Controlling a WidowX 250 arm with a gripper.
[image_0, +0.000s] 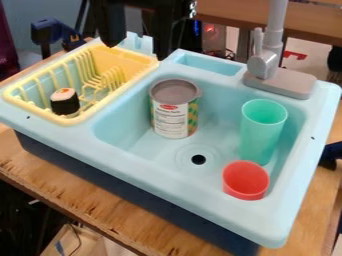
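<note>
Across the middle of the frame I've got the blue toy sink (180, 182), sitting on the wooden desk (80, 185). Yellow dish rack (143, 70) is set in its left part, and the gray faucet (266, 60) is mounted at the back, upper right. My tool (112, 30) is up at the top left, hanging by the rack's back end, above and behind it as far as I can judge. Can't tell if it's wide or narrow, and I can't make out anything held in it.

Big stuff first in the basin: the tin can (175, 112) stands upright toward the back left, the green cup (260, 132) is upright over on the right, and the smaller red cup (246, 181) is at the lower right, just in front of the green one. Can't tell if those two touch. Smallest is the toy sushi piece (65, 102), at the near left end of the rack, rice side up.

Stage-wise I'd call it free positioning, no grasp that I can see. Any move from here calls for clearing the rack's rim and prongs, plus a check on the tool's opening before going low.
</note>
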